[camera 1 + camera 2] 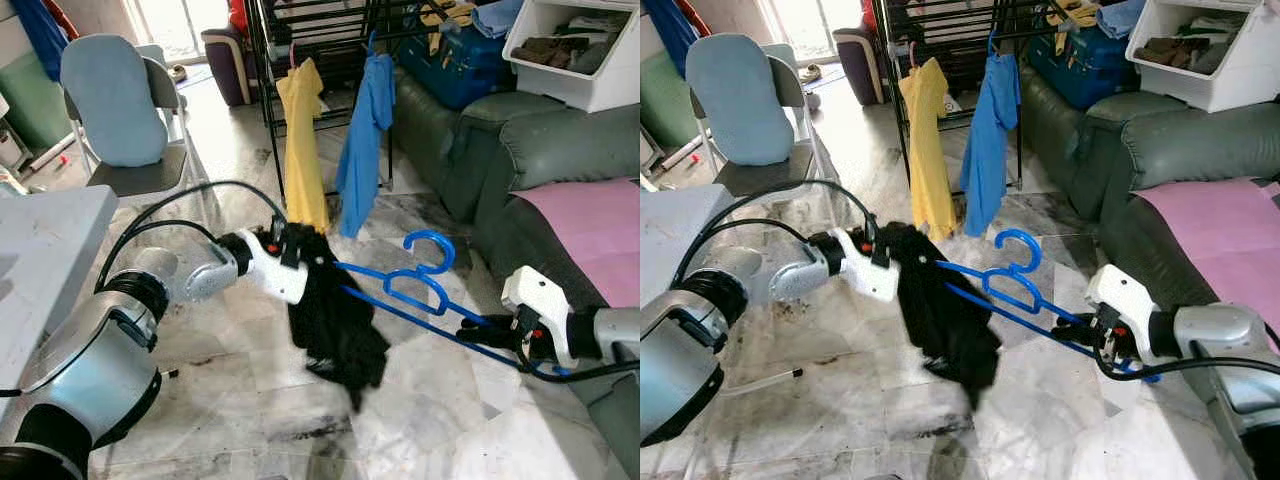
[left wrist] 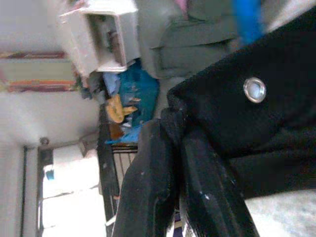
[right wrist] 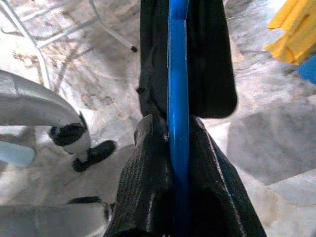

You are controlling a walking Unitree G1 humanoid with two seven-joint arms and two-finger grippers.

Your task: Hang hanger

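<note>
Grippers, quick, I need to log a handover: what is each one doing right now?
Left gripper: closed on the black garment.
Right gripper: closed on the blue hanger.

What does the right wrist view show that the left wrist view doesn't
Right wrist view alone: the right gripper clamped on the bar of the blue hanger, with marble floor and a yellow garment beyond. Left wrist view alone: the left gripper pinching the black garment near a metal snap, with the white bin and sofa behind. Shared: the black garment and the blue hanger.
</note>
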